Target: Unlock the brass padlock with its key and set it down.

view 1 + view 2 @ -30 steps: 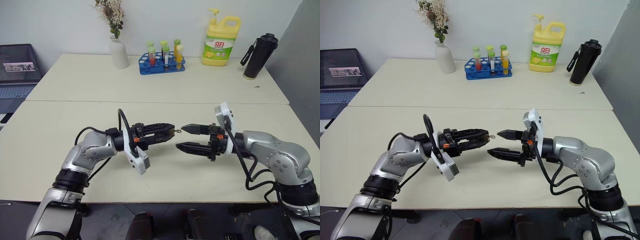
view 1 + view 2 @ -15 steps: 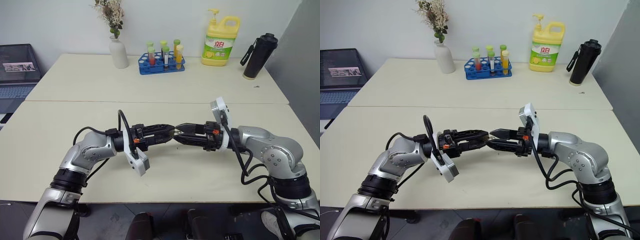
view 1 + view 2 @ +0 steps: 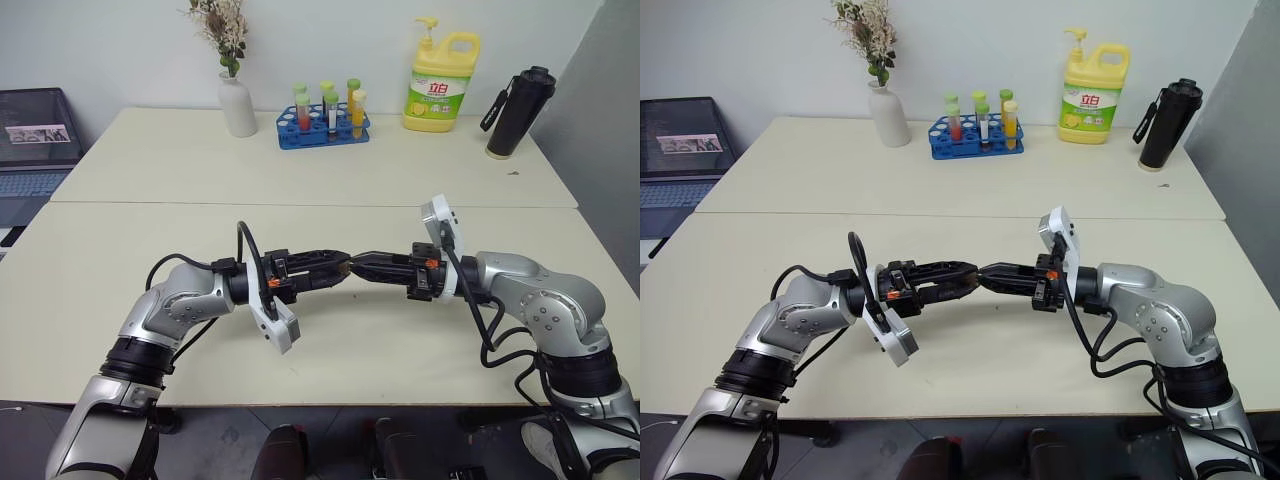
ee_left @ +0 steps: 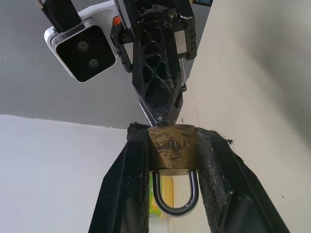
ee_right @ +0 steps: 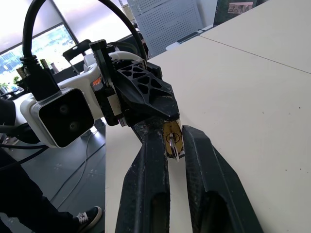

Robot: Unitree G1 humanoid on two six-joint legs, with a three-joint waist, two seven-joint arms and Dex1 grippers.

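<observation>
**Right gripper closing on key in padlock held by left gripper**

Both grippers are level above the table (image 3: 120,330), tip to tip. The left gripper (image 4: 170,145) is clamped on the brass padlock (image 4: 171,153): fingers (image 4: 129,189) pressed against both sides of the body, shackle (image 4: 174,194) pointing back toward its own wrist, keyway face out toward the other arm.

The right gripper (image 5: 172,143) meets it head-on. Its fingers (image 5: 148,165) are nearly together around the key (image 5: 173,148), which sticks out of the padlock face straight along the gripper's axis. Whether the pads actually touch the key can't be told; a thin gap shows in the right wrist view.

Key relation: key axis, padlock axis and both grippers are collinear; the next move is likely the right gripper opening, then closing again. Right is the only arm on the key.

Hard to make out: in the head views padlock (image 3: 347,266) and key hide between black fingertips. Shackle looks seated, lock not yet open, judging by the left wrist view.

Far off: test-tube rack (image 3: 322,122), vase (image 3: 238,105), soap bottle (image 3: 441,85), black flask (image 3: 518,110).
</observation>
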